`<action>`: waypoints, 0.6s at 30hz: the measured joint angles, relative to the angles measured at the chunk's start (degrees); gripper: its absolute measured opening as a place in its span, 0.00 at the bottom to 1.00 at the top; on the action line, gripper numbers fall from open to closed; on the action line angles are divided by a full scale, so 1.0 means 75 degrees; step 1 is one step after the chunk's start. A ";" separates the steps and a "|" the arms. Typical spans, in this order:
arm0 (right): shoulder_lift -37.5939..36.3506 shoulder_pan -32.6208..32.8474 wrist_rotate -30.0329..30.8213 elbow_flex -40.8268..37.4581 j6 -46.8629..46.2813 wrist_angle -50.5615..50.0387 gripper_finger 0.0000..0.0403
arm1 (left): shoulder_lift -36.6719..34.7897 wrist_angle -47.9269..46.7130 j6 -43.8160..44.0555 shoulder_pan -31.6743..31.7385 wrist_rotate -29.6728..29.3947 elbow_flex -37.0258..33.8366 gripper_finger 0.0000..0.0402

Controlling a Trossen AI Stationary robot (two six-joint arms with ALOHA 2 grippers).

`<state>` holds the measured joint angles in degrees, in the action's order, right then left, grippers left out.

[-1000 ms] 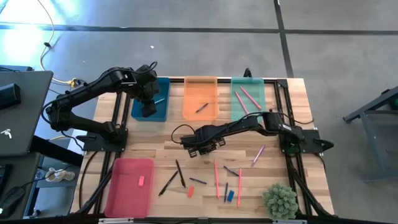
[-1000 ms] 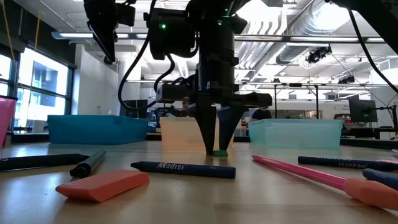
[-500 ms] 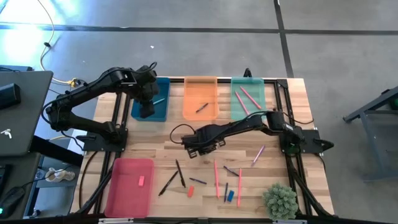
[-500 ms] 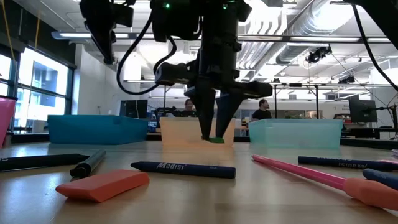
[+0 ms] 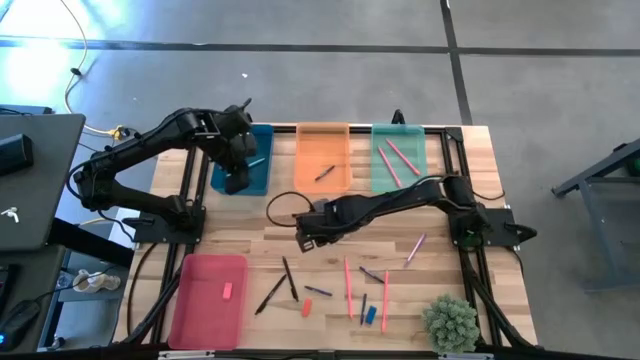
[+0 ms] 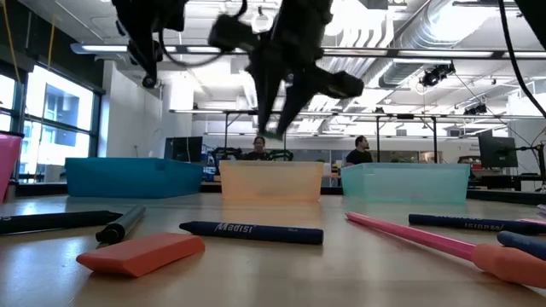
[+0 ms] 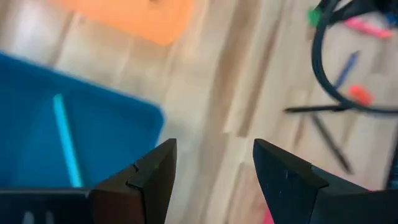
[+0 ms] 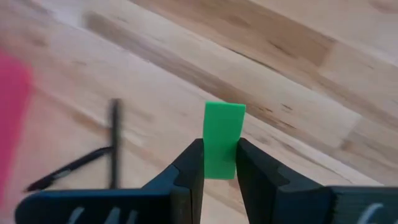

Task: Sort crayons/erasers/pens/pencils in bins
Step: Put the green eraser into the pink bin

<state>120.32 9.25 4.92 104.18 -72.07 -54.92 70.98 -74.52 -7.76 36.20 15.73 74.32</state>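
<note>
One marking can be made out: pale lettering printed along the barrel of a dark blue crayon (image 6: 251, 231) lying just beyond the orange eraser (image 6: 141, 253) in the low view; the letters appear to read "Madisi".

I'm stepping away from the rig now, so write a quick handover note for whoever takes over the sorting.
Right gripper: shut on a green eraser, lifted above mid-table.
Left gripper: open, empty, hovering at the blue bin's near edge.
Done: one pink eraser in the pink-red bin; a light blue stick in the blue bin; one dark stick in the orange bin; pink sticks in the green bin.
Left: drop the green eraser, then sort the loose orange eraser, blue eraser, pens and sticks at the table's front.
</note>
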 joint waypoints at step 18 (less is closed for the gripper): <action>-0.1234 -0.0017 0.1417 0.0015 0.2068 0.1929 0.17 | 0.0000 0.2212 0.2824 -0.0496 0.2097 0.0000 0.50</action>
<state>111.06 9.12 15.55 104.29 -56.56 -40.45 70.98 -57.93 13.42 32.48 31.45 74.32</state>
